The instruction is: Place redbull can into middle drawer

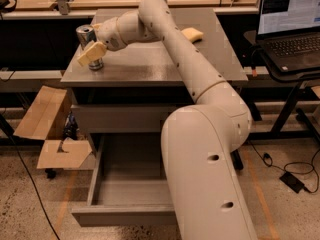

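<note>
The redbull can (85, 34) stands upright at the front left corner of the grey cabinet top (150, 64). My gripper (90, 52) has reached it. One cream finger (91, 53) lies across the near side of the can, hiding its middle, and the jaws stand open around it. The can's base rests on the top. The middle drawer (129, 186) is pulled out wide open below, with a flat grey inside and nothing in it. My arm hides its right part.
A small yellow object sits at the back right of the cabinet top. A shut grey drawer front (117, 117) is above the open one. An open cardboard box (47, 131) lies on the floor at left. A laptop (292, 21) stands on a stand at right.
</note>
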Controlling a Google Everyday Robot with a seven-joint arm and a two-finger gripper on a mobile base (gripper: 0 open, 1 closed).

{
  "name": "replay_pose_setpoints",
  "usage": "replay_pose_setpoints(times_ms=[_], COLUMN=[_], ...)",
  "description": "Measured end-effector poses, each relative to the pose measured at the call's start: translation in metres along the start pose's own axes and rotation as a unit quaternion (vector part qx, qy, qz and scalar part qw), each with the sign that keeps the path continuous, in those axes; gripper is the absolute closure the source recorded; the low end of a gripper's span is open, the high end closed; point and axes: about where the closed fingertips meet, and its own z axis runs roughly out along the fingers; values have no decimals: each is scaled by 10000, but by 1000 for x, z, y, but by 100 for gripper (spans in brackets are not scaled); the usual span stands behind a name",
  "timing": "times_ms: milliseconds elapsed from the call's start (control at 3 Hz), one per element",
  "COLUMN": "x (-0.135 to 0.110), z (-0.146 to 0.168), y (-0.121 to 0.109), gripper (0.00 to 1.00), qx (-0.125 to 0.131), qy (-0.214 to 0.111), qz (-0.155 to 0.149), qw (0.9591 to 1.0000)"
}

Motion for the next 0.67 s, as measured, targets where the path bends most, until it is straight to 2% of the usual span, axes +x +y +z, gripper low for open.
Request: replay_pose_setpoints(times_ms=[667], x=[-7], z=[-4], y=[-7], gripper=[63], qx=[39], qy=[-204], qz=[-30], qw=[9998])
